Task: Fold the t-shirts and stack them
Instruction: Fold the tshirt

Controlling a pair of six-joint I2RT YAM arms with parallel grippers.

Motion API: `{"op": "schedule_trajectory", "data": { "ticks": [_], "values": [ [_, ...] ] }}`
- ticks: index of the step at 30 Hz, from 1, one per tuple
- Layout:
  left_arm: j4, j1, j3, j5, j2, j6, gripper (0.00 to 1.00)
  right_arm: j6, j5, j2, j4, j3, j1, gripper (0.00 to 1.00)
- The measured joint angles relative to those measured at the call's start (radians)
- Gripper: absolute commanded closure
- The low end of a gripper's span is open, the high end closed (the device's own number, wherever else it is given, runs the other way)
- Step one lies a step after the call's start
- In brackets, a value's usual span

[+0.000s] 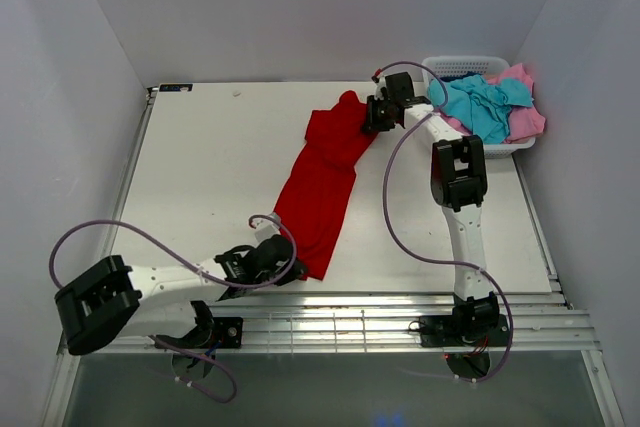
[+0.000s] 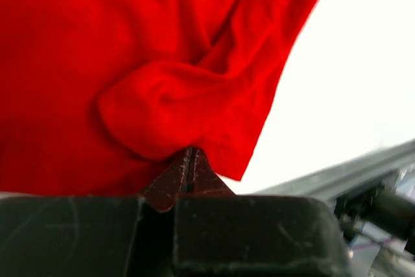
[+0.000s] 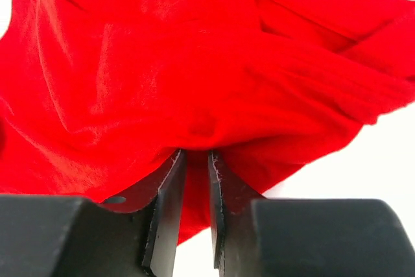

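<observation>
A: Whereabouts of the red t-shirt (image 1: 322, 182)?

B: Out on the white desk (image 1: 210, 167), unfolded, drawn into 1 long, narrow, rumpled band. Runs slantwise from the near edge, a little left of centre, up toward the far right.

A: And the left pincer (image 1: 262, 259)?

B: Down at the near end of that band, low over the desk. Shut tight in the left wrist view, with only a hairline slit between the 2 fingers. Clamped on a bunched fold of red cloth that swells up right off the tips.

A: The right pincer (image 1: 372, 112)?

B: At the far end of the band, just left of the basket (image 1: 470, 65). Slightly apart in the right wrist view, with a narrow gap between the 2 fingers. Red cloth draped over the tips and hanging down into that gap.

A: Any other t-shirts?

B: 2 more, both crumpled in the white lattice basket at the far right corner of the desk. Turquoise t-shirt (image 1: 480, 105) heaped on the left side, pink t-shirt (image 1: 525, 122) to the right, spilling over the rim.

A: Basket and red t-shirt touching?

B: Apart, with the right arm (image 1: 458, 172) reaching up between them.
</observation>
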Motion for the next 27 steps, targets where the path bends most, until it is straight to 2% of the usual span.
{"op": "schedule_trajectory", "data": {
  "ticks": [4, 7, 16, 20, 21, 23, 27],
  "values": [
    [-0.009, -0.155, 0.112, -0.047, 0.14, -0.035, 1.0, 0.019, -0.065, 0.008, 0.034, -0.003, -0.014, 0.7],
    [-0.053, -0.215, 0.169, -0.075, 0.152, -0.037, 1.0, 0.033, -0.093, 0.008, 0.082, -0.023, -0.017, 0.68],
    [-0.214, -0.227, 0.334, -0.161, -0.092, 0.039, 1.0, 0.03, -0.095, -0.018, 0.138, -0.039, -0.027, 0.66],
    [-0.242, -0.225, 0.443, -0.235, -0.096, 0.147, 1.0, 0.028, -0.092, -0.196, 0.176, -0.208, -0.033, 0.65],
    [-0.235, -0.217, 0.456, -0.251, -0.094, 0.183, 1.0, 0.027, -0.092, -0.257, 0.181, -0.252, -0.034, 0.63],
    [-0.198, -0.174, 0.459, -0.235, -0.092, 0.272, 0.91, 0.014, -0.088, -0.378, 0.189, -0.315, -0.031, 0.62],
    [-0.052, 0.061, 0.408, -0.114, -0.06, 0.437, 0.77, -0.037, -0.024, -0.648, 0.214, -0.491, 0.031, 0.62]
  ]
}}
